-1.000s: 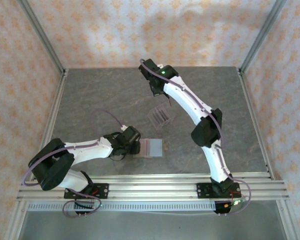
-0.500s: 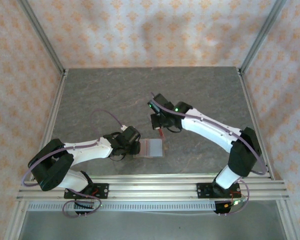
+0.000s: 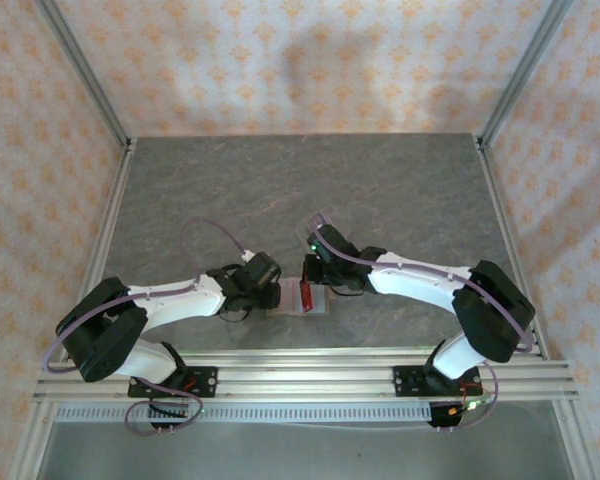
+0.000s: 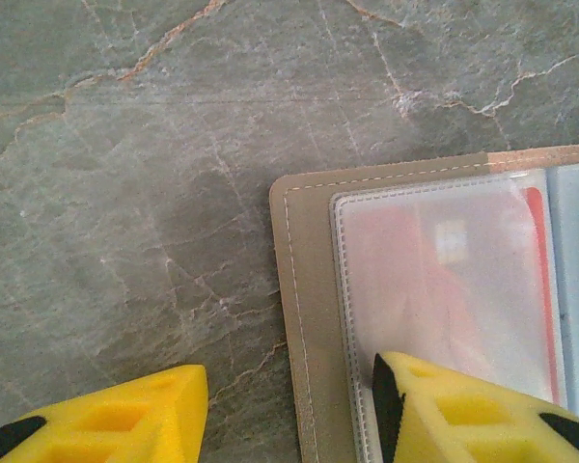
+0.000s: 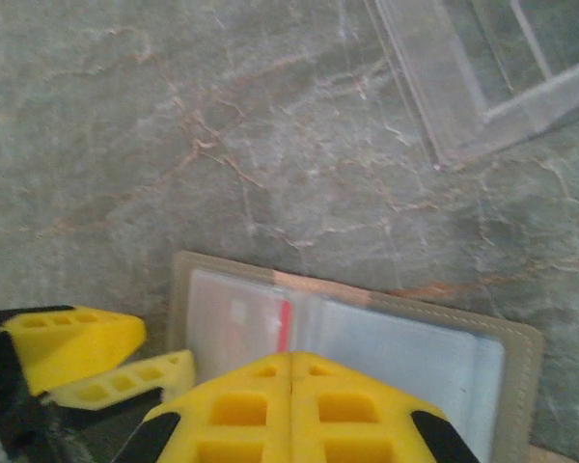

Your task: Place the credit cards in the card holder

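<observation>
Card holder (image 4: 444, 289) unfolded, left tool (image 4: 286, 376) astride corner, right wrist: clear stand (image 5: 442, 89)

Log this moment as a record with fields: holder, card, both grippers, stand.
card holder: lying open on the table, clear sleeves facing up
left gripper: jaws open, straddling the holder's edge, one finger over it
right gripper: jaws shut on the credit card, above the holder
credit card: reddish, over the holder's middle; whether it is in a sleeve cannot be told
clear stand: beyond the holder, apart from it
</observation>
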### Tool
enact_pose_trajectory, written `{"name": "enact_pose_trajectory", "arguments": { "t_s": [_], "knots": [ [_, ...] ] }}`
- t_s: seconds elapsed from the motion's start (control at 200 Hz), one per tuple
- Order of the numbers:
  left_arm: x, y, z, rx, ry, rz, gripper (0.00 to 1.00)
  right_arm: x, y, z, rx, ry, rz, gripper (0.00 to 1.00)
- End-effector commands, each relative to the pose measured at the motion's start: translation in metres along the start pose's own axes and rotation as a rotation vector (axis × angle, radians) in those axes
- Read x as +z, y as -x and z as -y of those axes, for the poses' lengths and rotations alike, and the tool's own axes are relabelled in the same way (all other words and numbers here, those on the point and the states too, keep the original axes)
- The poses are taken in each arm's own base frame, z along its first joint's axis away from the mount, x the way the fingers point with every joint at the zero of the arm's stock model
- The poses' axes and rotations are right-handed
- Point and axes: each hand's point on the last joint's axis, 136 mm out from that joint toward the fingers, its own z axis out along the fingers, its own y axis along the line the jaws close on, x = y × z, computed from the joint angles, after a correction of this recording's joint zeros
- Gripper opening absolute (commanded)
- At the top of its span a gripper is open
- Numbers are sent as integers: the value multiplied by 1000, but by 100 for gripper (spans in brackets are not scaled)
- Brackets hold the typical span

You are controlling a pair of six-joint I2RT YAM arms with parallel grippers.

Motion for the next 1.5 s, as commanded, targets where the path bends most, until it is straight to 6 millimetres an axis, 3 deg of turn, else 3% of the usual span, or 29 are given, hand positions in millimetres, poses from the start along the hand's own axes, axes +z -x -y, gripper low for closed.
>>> {"name": "enact_pose_trajectory", "arguments": {
  "t_s": [0.0,0.58,0.711,1.086,1.491],
  "knots": [
    [1,-8,-8,-11,21,-27,49,-5,16,-16,30,61,84,0],
    [1,-8,-9,-9,24,-27,49,21,5,15,22,-64,61,0],
    [1,-8,-9,-11,26,-25,49,25,1,13,39,-41,55,0],
    [0,-8,-10,-12,26,-23,49,26,-8,7,95,29,27,25],
    [1,-9,-11,-12,25,-21,49,18,-27,7,118,43,-6,22]
  ]
}}
